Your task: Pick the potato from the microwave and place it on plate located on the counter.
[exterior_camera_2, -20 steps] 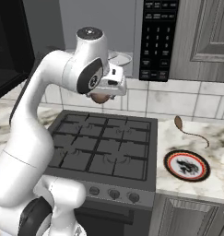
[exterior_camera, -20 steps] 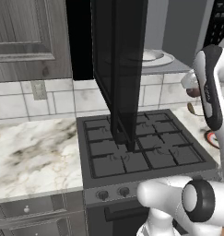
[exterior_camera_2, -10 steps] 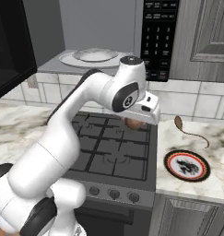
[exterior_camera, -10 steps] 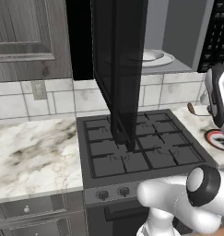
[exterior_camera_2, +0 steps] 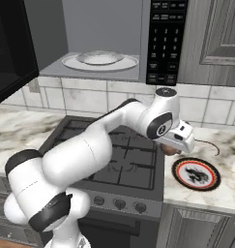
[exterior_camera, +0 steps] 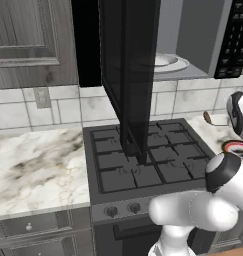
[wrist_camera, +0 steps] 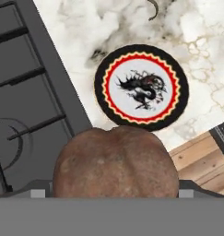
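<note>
**Potato carried out over the desk, plate just ahead**

Swinging rightward across the stove, the arm has gone from beside the microwave a second ago to the right edge of the stove now, and the jaws' carrier, the gripper, has dropped lower, close to the desk.

Progress, as I judge it: the pick is done and the carry nearly so. The potato is out of the microwave and clamped between the jaws, which are closed on it (the hand view shows it large and brown, right at the tips). In the right base view the potato peeks out under the hand, hanging above the seam between stove and desk, just beside the left rim of the plate but not yet over it. What is left is a short move onto the plate, a descent and a release. The microwave door stands open over the stove.

Count: one potato, one red-rimmed plate near the front edge of the desk, one pale dish on the microwave floor, one thin curved brown spoon lying on the desk behind the plate, near the wall.
</note>
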You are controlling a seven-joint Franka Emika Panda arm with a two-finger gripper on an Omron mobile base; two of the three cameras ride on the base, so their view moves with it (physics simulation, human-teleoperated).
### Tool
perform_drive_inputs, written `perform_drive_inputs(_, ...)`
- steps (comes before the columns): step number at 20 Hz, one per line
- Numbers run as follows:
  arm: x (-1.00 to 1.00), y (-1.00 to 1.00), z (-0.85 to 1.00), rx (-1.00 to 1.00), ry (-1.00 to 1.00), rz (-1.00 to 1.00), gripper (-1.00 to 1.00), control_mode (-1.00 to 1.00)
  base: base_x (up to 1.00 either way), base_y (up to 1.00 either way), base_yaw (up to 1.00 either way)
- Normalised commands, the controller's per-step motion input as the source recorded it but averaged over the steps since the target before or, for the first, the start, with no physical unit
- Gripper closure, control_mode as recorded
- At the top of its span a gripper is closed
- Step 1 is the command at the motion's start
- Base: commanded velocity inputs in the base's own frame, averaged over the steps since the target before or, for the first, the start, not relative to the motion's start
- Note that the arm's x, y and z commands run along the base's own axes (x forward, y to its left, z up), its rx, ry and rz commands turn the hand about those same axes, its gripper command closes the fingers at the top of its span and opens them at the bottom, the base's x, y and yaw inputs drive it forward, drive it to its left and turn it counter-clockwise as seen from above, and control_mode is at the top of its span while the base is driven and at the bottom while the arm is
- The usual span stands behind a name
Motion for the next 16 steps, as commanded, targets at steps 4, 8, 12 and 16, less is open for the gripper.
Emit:
perform_drive_inputs(4,0.45,-0.7,-0.6,0.0,0.0,0.0,1.0,-1.0,0.0,0.0,0.0)
perform_drive_inputs(8,0.44,-0.67,-0.52,0.01,0.01,0.0,1.0,-1.0,0.0,0.0,0.0)
perform_drive_inputs(12,0.3,-0.45,-0.44,0.0,0.03,0.0,1.0,-1.0,0.0,0.0,0.0)
perform_drive_inputs(16,0.28,-0.37,-0.43,0.0,0.02,0.0,1.0,-1.0,0.0,0.0,0.0)
